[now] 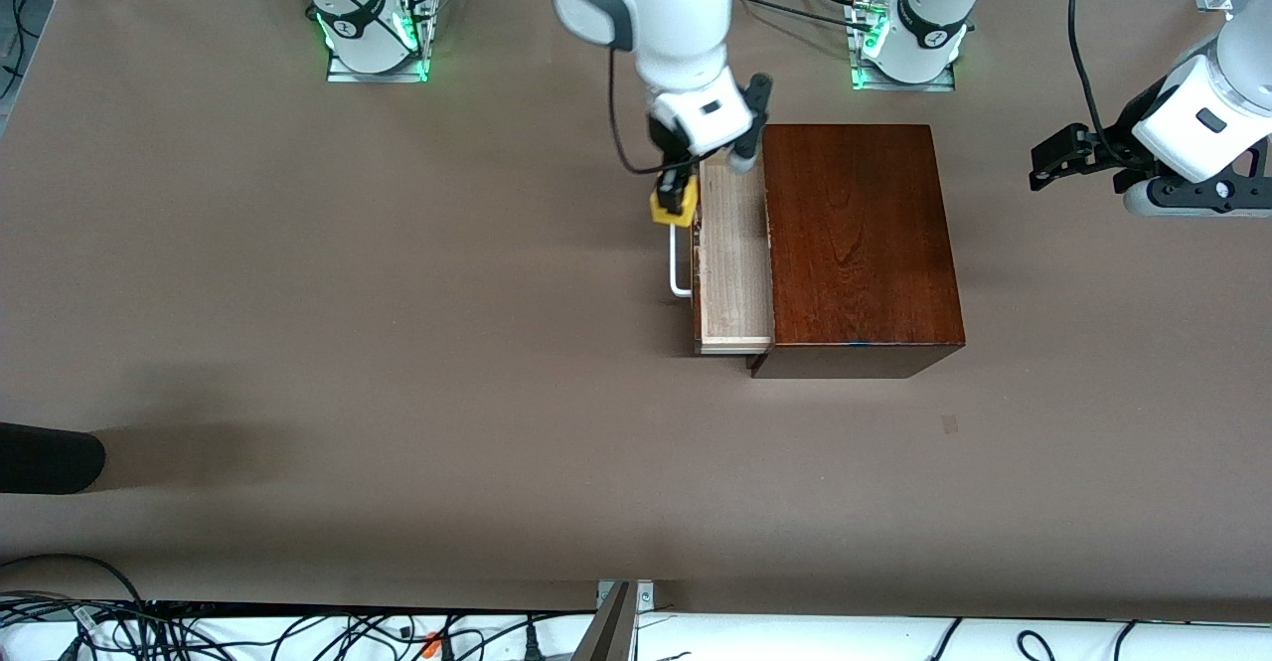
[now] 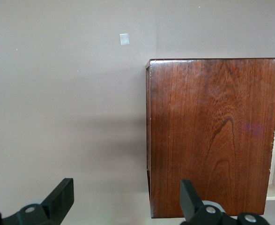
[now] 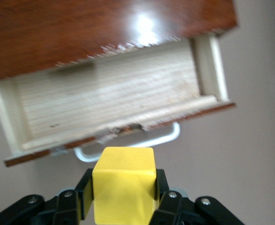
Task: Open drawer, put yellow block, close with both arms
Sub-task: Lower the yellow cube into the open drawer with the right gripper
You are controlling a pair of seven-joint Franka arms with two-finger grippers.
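Observation:
The drawer (image 1: 733, 263) stands pulled out of the reddish-brown wooden box (image 1: 860, 244), toward the right arm's end of the table; its pale tray (image 3: 109, 103) holds nothing that I can see. Its white handle (image 1: 678, 268) (image 3: 142, 140) points away from the box. My right gripper (image 1: 675, 199) (image 3: 123, 190) is shut on the yellow block (image 1: 673, 206) (image 3: 124, 185), in the air over the handle and the drawer's front edge. My left gripper (image 1: 1053, 159) (image 2: 126, 199) hangs open and waits over the table at the left arm's end, beside the box (image 2: 212, 136).
A small pale mark (image 1: 950, 423) (image 2: 124, 39) lies on the brown table nearer the front camera than the box. A dark object (image 1: 45, 457) pokes in at the table's edge at the right arm's end. Cables run along the front edge.

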